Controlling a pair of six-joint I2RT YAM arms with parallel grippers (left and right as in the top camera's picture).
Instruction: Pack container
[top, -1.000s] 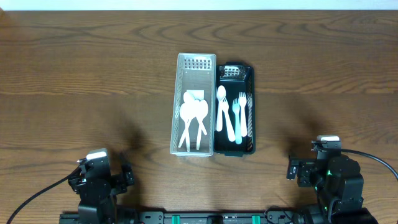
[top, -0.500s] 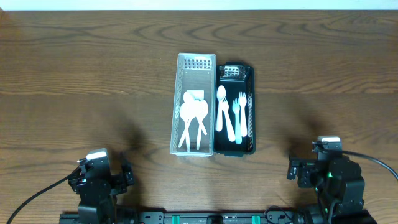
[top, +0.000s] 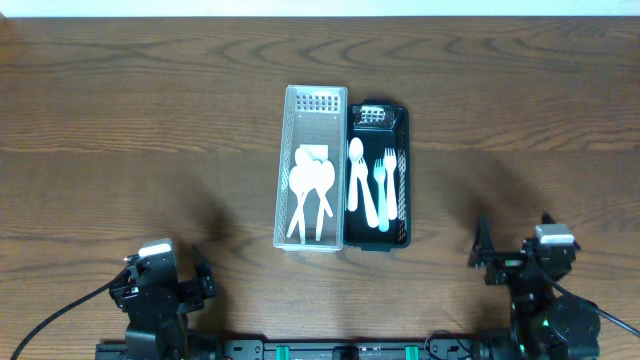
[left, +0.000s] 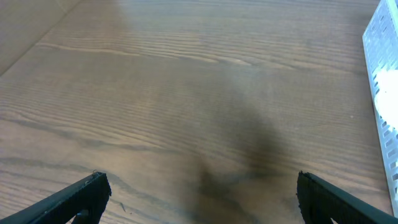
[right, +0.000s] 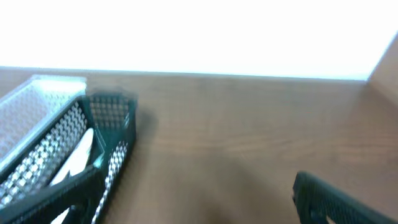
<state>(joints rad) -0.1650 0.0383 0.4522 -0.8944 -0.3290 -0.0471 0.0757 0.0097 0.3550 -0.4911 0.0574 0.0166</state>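
Ahead and inward of the left tool (left: 202, 185), held apart, the white tray (top: 283, 170) was set end-on; the black tray (top: 406, 170) was laid touching it, nearer the right tool (top: 497, 262), which was also held apart.

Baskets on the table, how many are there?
2. A clear basket sits in the middle, and a black basket is side by side with it, on its right. No other shows in any view.

The white basket (top: 312, 168) and black basket (top: 379, 176) stand touching mid-tabletop (top: 120, 120); open wood stretches on either side.
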